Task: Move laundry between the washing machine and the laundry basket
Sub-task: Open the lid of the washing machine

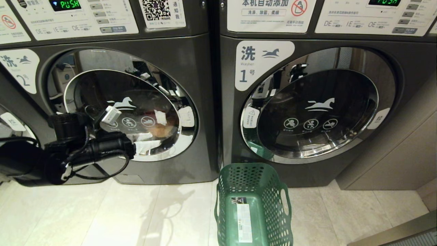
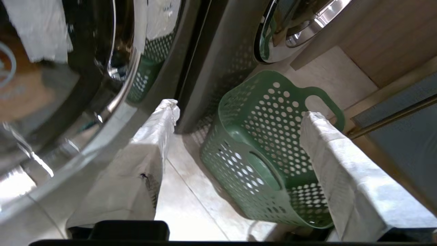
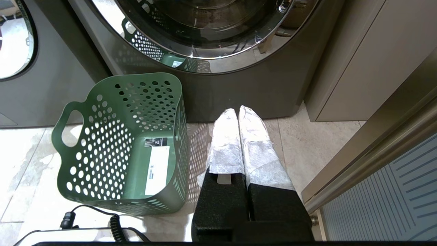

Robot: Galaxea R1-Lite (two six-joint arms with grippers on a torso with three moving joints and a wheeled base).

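From the head view, the left pincer (image 1: 143,145) is seen in front of the closed door of the washing machine (image 1: 191,68) marked 2; orange laundry (image 1: 160,130) is glimpsed behind the glass. The empty laundry basket (image 1: 254,177) stands on the floor before machine 1 (image 1: 406,68).

In the left wrist view, the left pincer is spread wide, nothing held.

In the right wrist view, the right pincer (image 3: 238,112) is pressed together just beside the basket.
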